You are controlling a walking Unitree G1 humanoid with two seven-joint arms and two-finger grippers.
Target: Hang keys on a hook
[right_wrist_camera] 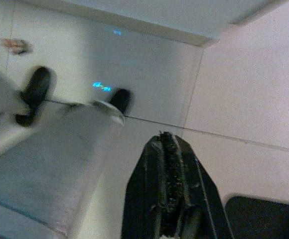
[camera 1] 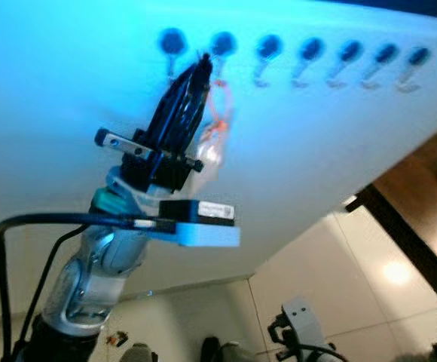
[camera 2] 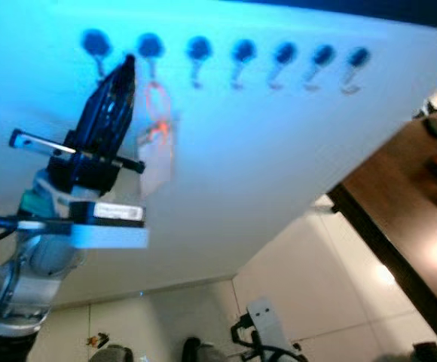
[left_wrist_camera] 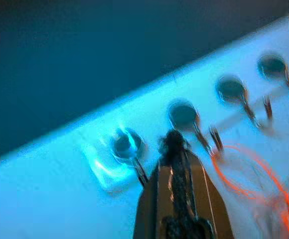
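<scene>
Up high, left gripper [camera 1: 201, 66] closed, empty; keys [camera 1: 217, 124], orange loop, clear tag, on hook [camera 1: 220, 50]

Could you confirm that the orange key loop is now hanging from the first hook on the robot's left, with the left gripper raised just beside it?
Not quite: the orange key loop hangs from the second hook from the robot's left, not the first hook, which is bare. The left eye view shows this. The left gripper is indeed raised just beside it.
</scene>
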